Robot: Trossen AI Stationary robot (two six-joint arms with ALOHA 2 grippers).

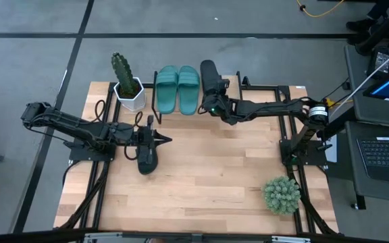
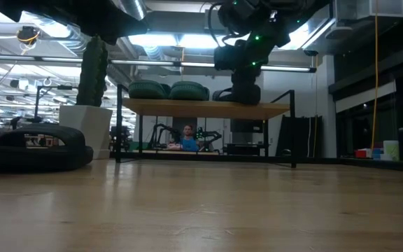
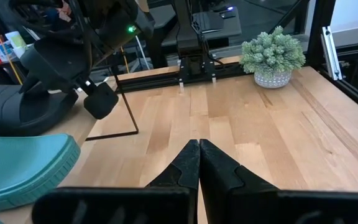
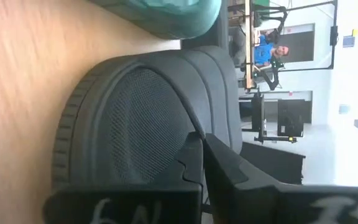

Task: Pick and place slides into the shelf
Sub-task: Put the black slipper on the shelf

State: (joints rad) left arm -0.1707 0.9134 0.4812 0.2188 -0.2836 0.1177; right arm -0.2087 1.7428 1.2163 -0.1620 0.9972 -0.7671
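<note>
Near edge: small bushy plant on table, right side, clear of our work. Left gripper over table centre-left, fingers together, empty; last black slide lies just beside it, on table. Right gripper at shelf, fingers together, resting against black slide on plank, right of two teal slides. We judge: push slide left with right gripper, closer to teal slides, before lifting off. Then open left gripper, grip strap of table slide, place it in free spot on plank.

The table's middle lies open; the cactus pot and shelf crowd its far edge.
</note>
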